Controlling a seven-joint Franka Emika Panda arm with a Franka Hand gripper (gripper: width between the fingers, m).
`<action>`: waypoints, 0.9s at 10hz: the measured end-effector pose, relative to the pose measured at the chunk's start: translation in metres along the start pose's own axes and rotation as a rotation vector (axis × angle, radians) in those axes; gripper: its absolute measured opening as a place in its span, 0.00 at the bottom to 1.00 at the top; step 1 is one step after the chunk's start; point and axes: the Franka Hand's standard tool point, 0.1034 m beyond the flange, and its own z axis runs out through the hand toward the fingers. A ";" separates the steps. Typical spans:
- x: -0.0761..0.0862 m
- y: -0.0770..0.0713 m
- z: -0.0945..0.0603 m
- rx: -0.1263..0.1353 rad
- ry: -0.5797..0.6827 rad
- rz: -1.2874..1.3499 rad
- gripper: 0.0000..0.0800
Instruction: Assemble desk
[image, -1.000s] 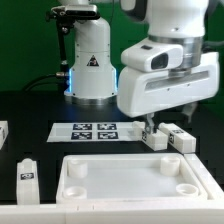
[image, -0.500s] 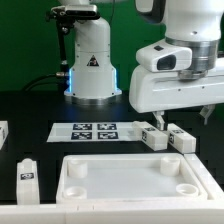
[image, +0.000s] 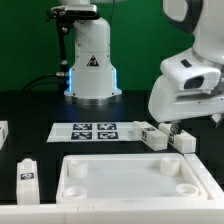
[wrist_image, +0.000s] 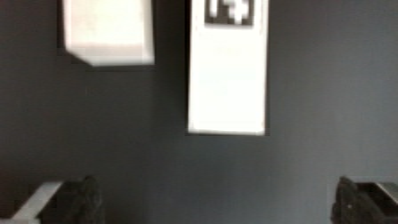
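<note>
The jaws stand wide apart with nothing between them, and the gripper hangs above the black table. Just beyond its fingertips lie two white block legs, side by side but not touching: the nearer leg, which bears a square tag at its far end, and the other leg. Near the jaws, on the exterior camera's side, lies the desk panel, white and rimmed, with round corner sockets. A third leg, also tagged, sits well away from the jaws.
</note>
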 end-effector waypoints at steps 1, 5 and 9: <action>0.001 0.000 0.002 0.000 -0.082 0.001 0.81; 0.001 -0.015 0.024 -0.033 -0.472 0.051 0.81; 0.002 -0.013 0.033 -0.035 -0.517 0.068 0.81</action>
